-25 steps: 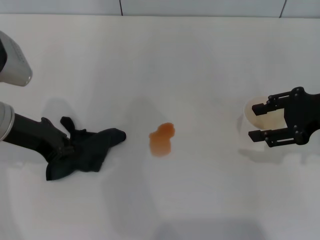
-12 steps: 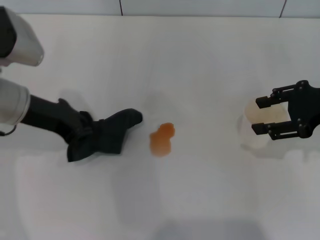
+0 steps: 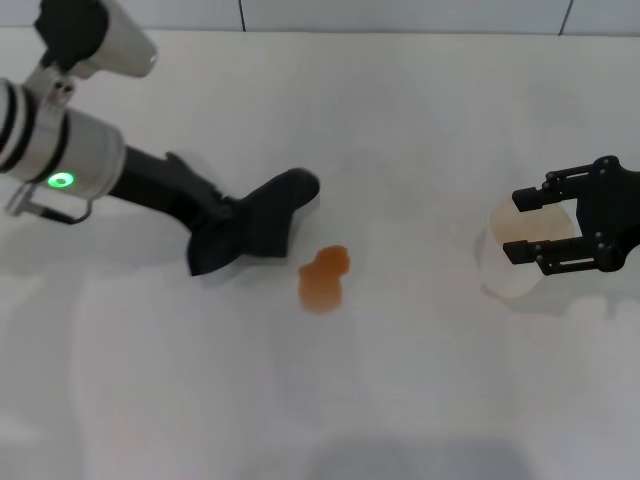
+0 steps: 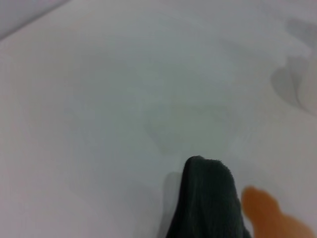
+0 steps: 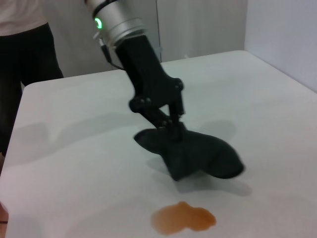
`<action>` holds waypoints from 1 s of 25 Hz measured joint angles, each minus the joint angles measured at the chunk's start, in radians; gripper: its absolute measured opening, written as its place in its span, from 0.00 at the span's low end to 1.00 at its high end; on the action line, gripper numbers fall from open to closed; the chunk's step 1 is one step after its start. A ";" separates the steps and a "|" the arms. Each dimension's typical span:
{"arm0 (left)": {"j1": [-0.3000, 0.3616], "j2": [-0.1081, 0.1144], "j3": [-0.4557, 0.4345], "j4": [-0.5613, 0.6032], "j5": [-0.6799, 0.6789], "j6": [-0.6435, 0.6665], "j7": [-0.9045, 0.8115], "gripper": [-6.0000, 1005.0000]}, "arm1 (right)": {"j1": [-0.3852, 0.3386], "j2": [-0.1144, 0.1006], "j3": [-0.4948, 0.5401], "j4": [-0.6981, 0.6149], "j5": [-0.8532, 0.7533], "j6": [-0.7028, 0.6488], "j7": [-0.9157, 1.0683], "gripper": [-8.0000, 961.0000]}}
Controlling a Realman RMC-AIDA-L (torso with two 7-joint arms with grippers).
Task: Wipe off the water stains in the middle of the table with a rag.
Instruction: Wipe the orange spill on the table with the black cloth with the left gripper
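Note:
The rag is a dark bunched cloth with my left gripper shut on its near end. Its rounded tip points toward the table's middle. It sits just behind and to the left of the water stains, an orange lobed blotch on the white table, with a small gap between them. In the left wrist view the rag lies beside the blotch. The right wrist view shows the left gripper pinching the rag beyond the stain. At the right, my right gripper is open.
A white paper cup stands at the right of the table, right under the right gripper's fingers. A person in dark trousers stands beyond the far table edge in the right wrist view.
My left arm has carried the rag to the right and away from me, from the left part of the table to just beside the orange blotch. The right gripper has barely moved.

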 joint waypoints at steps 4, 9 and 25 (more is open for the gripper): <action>-0.075 0.002 0.047 -0.122 -0.004 -0.071 -0.001 0.07 | 0.000 0.000 -0.004 0.003 0.001 0.001 -0.004 0.66; -0.139 0.000 0.135 -0.236 -0.008 -0.141 -0.001 0.07 | 0.000 0.002 -0.007 0.000 0.001 0.001 -0.005 0.66; -0.134 -0.007 0.441 -0.228 -0.212 -0.143 -0.054 0.07 | -0.001 0.001 -0.007 -0.003 0.009 0.000 -0.010 0.66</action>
